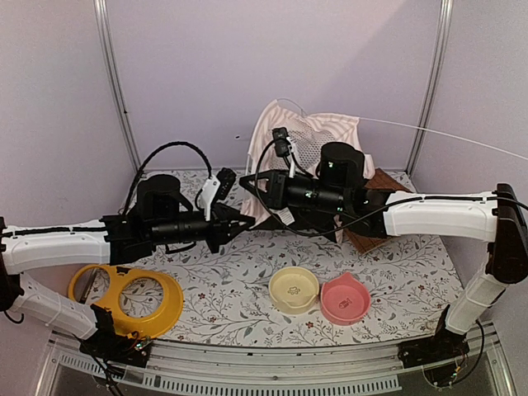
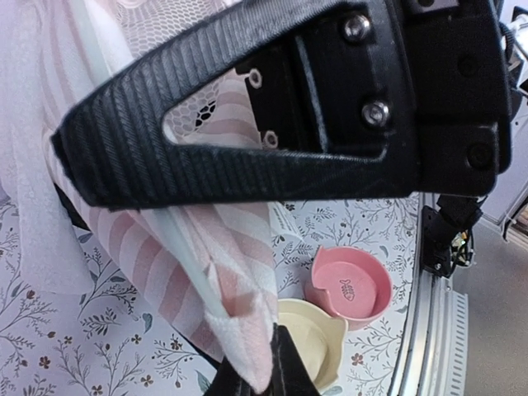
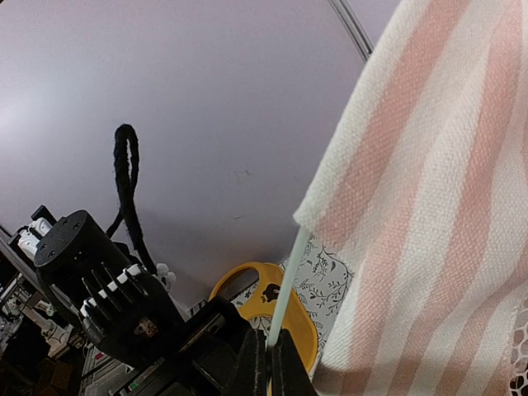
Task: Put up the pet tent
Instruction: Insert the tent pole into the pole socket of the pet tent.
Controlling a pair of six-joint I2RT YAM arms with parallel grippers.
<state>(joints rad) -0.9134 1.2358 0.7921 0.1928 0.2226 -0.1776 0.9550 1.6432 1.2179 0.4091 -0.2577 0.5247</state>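
The pet tent (image 1: 323,132), pink-and-white striped with white mesh, is bunched up at the back centre, and a thin clear pole (image 1: 445,136) sticks out of it to the right. My left gripper (image 1: 247,219) is shut on a lower corner of the striped fabric (image 2: 165,247); its tips (image 2: 270,363) pinch the cloth just above the bowls. Just behind it, my right gripper (image 1: 245,183) is shut on a clear pole (image 3: 289,276), which comes out of the tent's fabric sleeve (image 3: 429,206). Its tips (image 3: 271,353) clamp the pole partway along.
A cream bowl (image 1: 294,289) and a pink bowl (image 1: 345,299) sit side by side in front. A yellow ring-shaped dish (image 1: 128,299) lies at the front left. A brown mat (image 1: 367,241) lies under the right arm, behind the bowls.
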